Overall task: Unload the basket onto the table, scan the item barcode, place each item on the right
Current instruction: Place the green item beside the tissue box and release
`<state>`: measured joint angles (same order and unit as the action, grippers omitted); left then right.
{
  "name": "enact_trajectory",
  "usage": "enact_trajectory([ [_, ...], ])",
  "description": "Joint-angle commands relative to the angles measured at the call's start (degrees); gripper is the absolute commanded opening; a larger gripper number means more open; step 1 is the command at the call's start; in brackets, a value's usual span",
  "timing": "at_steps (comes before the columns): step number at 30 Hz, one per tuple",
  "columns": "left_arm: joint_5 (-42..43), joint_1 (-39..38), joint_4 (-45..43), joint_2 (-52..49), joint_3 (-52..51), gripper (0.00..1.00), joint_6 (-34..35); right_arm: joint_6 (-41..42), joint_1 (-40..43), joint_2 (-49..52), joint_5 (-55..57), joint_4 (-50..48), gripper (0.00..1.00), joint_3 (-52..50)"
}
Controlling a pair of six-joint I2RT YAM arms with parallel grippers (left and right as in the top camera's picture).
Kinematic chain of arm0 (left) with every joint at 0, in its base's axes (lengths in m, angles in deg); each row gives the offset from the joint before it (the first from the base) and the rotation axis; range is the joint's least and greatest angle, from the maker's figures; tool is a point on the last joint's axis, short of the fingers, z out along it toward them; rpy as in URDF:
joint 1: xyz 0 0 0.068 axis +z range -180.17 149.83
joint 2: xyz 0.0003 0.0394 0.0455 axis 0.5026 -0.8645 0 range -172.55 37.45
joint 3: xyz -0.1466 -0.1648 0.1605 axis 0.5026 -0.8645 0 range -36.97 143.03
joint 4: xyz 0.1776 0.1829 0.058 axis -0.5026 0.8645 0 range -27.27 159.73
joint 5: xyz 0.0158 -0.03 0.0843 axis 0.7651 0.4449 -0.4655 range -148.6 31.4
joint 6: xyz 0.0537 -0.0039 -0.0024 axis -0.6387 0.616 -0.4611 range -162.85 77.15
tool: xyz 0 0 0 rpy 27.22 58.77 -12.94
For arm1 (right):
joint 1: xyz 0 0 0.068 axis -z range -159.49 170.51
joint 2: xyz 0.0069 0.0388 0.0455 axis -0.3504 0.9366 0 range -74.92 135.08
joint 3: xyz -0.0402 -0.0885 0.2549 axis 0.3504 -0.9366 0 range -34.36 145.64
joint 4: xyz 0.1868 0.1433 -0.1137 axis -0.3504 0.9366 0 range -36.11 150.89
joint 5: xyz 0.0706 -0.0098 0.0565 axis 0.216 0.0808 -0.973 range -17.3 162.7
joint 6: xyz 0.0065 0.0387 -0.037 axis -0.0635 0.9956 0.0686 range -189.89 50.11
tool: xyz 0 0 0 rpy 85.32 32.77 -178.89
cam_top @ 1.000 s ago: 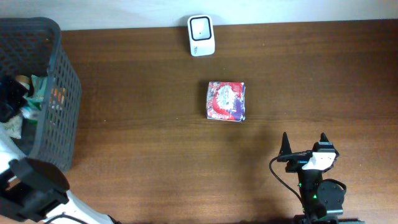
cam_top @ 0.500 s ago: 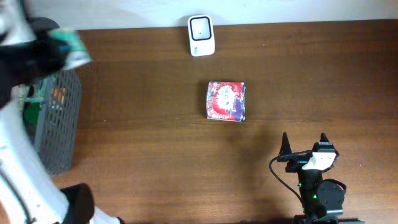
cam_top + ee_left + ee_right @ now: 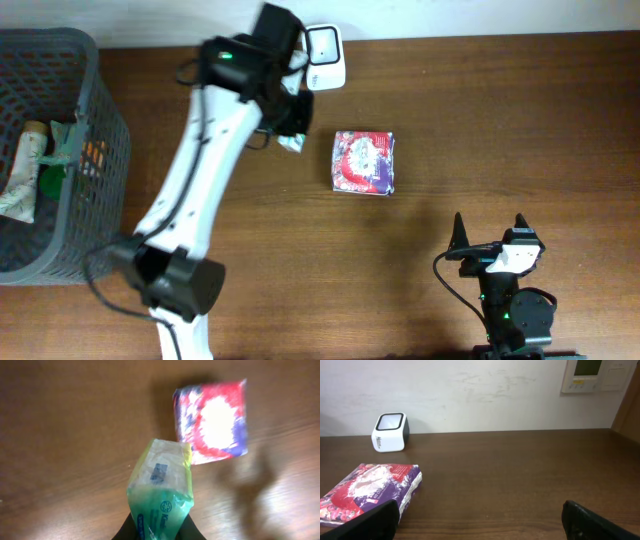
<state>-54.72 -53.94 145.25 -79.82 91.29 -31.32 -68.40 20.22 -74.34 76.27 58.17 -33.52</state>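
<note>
Green plastic, a crinkled packet [image 3: 160, 485] is clamped at its lower end in the left gripper [image 3: 159, 531], held over the table [image 3: 500, 120] close to its far edge, just in front of the white scanner [image 3: 323, 56] and just left of the red-and-purple pack [image 3: 364, 162] lying mid-table. The right gripper [image 3: 488, 232] stands empty with its jaws spread wide near the table's near right corner. A dark mesh basket [image 3: 100, 150] holding other items sits at the left edge.
</note>
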Motion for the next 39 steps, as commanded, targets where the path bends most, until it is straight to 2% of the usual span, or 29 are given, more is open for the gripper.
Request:
enact_trajectory([
  [1, -3.7, -1.4, -4.6, -3.5, -4.4, 0.0, -0.7, 0.3, 0.3, -0.4, 0.1, 0.2, 0.98, -0.5],
  [5, -3.7, -2.1, -10.5, -9.1, -7.3, 0.07, -0.3, 0.3, 0.3, -0.4, 0.1, 0.2, 0.99, -0.5],
  [7, -3.6, -2.1, -11.6, -12.2, -7.3, 0.08, 3.1, 0.3, 0.3, -0.4, 0.1, 0.2, 0.99, -0.5],
  [9, -0.7, -2.1, -11.9, -15.2, -7.3, 0.08, 6.8, 0.3, 0.3, -0.4, 0.1, 0.2, 0.98, -0.5],
  [13, 9.2, -2.8, -12.0, -18.7, -7.3, 0.12, 6.9, 0.3, 0.3, -0.4, 0.1, 0.2, 0.99, -0.5],
  [14, 10.2, -3.3, -11.9, -18.9, -7.3, 0.33, 6.9, 0.3, 0.3, -0.4, 0.1, 0.2, 0.99, -0.5],
  [15, 10.3, -3.8, -11.8, -18.9, -7.3, 0.47, 6.9, 0.3, 0.3, -0.4, 0.1, 0.2, 0.99, -0.5],
  [16, 10.3, -4.3, -11.7, -18.9, -7.3, 0.93, 6.8, 0.3, 0.3, -0.4, 0.1, 0.2, 0.99, -0.5],
  [17, 10.3, -4.6, -11.7, -18.9, -7.2, 0.99, 6.3, 0.3, 0.3, -0.4, 0.1, 0.2, 0.99, -0.5],
  [20, 9.8, -2.8, -5.6, -18.8, -1.3, 0.99, 4.6, 0.3, 0.3, -0.4, 0.1, 0.2, 0.99, -0.5],
  [22, 9.8, 0.0, 1.2, -18.7, 7.1, 0.99, 2.6, 0.3, 0.3, -0.4, 0.1, 0.2, 0.98, -0.5],
  [25, 9.4, 6.6, 14.2, -18.7, 28.6, 1.0, 0.2, 0.3, 0.3, -0.4, 0.1, 0.2, 0.98, -0.5],
  [27, 10.3, 10.2, 14.2, -16.2, 35.3, 0.86, -1.0, 0.3, 0.3, -0.4, 0.1, 0.2, 0.98, -0.5],
  [28, 10.3, 11.7, 14.2, -14.9, 37.2, 0.84, -1.0, 0.3, 0.3, -0.4, 0.1, 0.2, 0.99, -0.5],
  [29, 10.2, 13.3, 14.2, -13.0, 38.0, 0.73, -1.0, 0.3, 0.3, -0.4, 0.1, 0.2, 0.99, -0.5],
  [30, 9.9, 15.6, 14.2, -10.3, 38.1, 0.68, -1.0, 0.3, 0.3, -0.4, 0.1, 0.2, 0.99, -0.5],
  [32, 6.6, 20.4, 14.2, -4.7, 38.1, 0.5, -1.2, 0.3, 0.3, -0.4, 0.1, 0.2, 0.99, -0.5],
  [33, 3.8, 21.9, 14.2, -2.9, 38.1, 0.47, -1.2, 0.3, 0.3, -0.4, 0.1, 0.2, 0.98, -0.5],
  [35, -4.7, 27.0, 14.2, 2.3, 38.1, 0.47, -1.1, 0.3, 0.3, -0.4, 0.1, 0.2, 0.99, -0.5],
  [36, -7.7, 29.4, 14.2, 4.1, 38.1, 0.51, -1.1, 0.3, 0.3, -0.4, 0.1, 0.2, 0.99, -0.5],
  [39, -9.3, 40.6, 14.2, 8.1, 38.1, 0.56, 0.2, 0.3, 0.3, -0.4, 0.1, 0.2, 0.99, -0.5],
])
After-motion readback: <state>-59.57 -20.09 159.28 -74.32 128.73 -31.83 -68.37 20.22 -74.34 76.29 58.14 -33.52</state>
